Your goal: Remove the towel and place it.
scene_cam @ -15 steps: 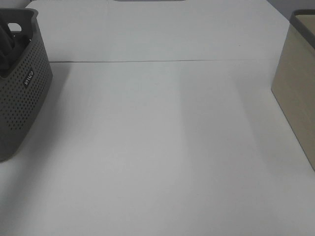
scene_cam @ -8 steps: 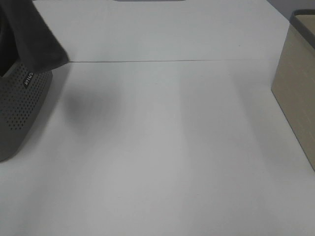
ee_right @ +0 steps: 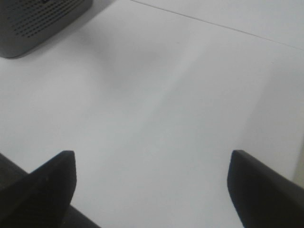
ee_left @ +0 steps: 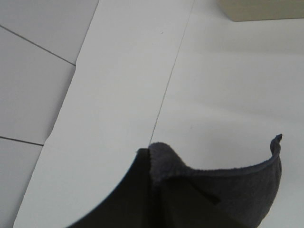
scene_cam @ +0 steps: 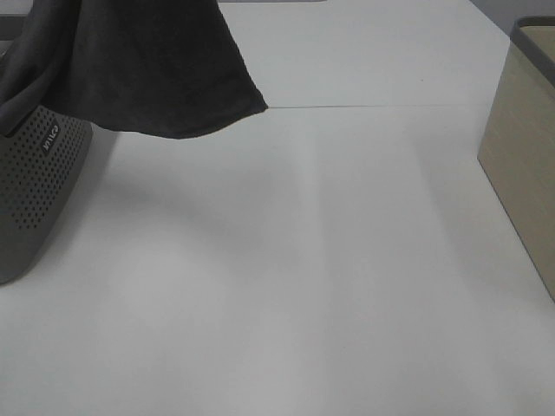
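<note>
my left gripper [ee_left: 153, 194] is clamped down on a pinch of the towel [ee_left: 228, 190]. in the left wrist view the fuzzy charcoal cloth bunches up right at the jaws, with a hemmed edge curling away and one corner tip sticking up. past the cloth that view shows the white table [ee_left: 142, 71] with its thin seam line, a beige box [ee_left: 261, 9] far beyond, and grey floor tiles [ee_left: 28, 85] off the table's edge.

my right gripper [ee_right: 152, 190] is spread wide. only bare tabletop shows between its dark fingers [ee_right: 47, 185], and it hangs above the table. the corner of the perforated grey basket [ee_right: 42, 19] sits well beyond it.

from the high camera, the towel [scene_cam: 147, 69] hangs in the air at about 11 o'clock of the table. it runs out past the frame's edge, so i can't see the pinch point from here. its lower hem sweeps in a curve to a pointed corner toward 12 o'clock. its 9 o'clock side drapes across the top of the basket, which stands at 9 to 10 o'clock. whether any cloth reaches down inside the basket i cannot tell. the box stands at 3 o'clock, well apart from the towel. the seam crosses the table's far half from 9 to 3.
</note>
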Robot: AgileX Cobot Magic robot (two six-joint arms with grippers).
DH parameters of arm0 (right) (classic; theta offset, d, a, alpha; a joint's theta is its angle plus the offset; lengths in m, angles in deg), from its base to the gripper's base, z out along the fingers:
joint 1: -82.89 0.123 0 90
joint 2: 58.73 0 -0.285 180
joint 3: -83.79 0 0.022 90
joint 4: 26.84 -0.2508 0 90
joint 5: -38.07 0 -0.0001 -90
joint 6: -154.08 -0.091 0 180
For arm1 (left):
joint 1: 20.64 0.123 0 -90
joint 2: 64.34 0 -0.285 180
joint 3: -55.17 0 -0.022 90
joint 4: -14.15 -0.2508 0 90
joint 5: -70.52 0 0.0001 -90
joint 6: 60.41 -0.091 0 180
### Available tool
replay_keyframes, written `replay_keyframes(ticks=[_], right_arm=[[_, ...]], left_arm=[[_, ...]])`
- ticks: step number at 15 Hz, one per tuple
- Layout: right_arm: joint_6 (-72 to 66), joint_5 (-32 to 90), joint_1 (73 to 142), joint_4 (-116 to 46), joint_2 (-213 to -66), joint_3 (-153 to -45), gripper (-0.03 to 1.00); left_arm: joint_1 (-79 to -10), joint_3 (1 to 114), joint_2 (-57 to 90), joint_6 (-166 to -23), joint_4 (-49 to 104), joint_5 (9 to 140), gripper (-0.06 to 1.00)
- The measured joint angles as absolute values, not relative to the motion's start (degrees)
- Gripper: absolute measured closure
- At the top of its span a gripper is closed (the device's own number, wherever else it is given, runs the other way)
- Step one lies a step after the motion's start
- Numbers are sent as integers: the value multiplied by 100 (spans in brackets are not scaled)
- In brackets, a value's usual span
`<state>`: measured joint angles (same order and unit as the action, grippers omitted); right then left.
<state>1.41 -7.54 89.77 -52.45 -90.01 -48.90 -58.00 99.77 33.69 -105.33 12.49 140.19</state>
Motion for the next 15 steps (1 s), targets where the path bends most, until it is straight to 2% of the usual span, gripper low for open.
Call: replay_keyframes(ticks=[5, 6, 8, 9, 12, 15], right_arm=[[4060, -445, 8977, -8236, -10811, -4890, 12], [4369, -445, 8977, -8545, -10954, -4890, 12], [5693, -519, 8977, -9600, -11573, -4890, 12], [6839, -851, 8977, -10596, -12163, -4890, 12], [7790, -1098, 8977, -11318, -12948, -4924, 12], [7933, -1132, 8977, -11416, -13544, -5182, 12]], left_arm=[[-6184, 9977, 3409, -10436, 1564, 13996, 94], [-6184, 9977, 3421, -10436, 1661, 13979, 94], [-6184, 9977, 3449, -10436, 2062, 13962, 94], [-6184, 9977, 3495, -10436, 2257, 13944, 94], [-6184, 9977, 3581, -10436, 2498, 13944, 94], [-6184, 9977, 3604, -10516, 2790, 13939, 94]])
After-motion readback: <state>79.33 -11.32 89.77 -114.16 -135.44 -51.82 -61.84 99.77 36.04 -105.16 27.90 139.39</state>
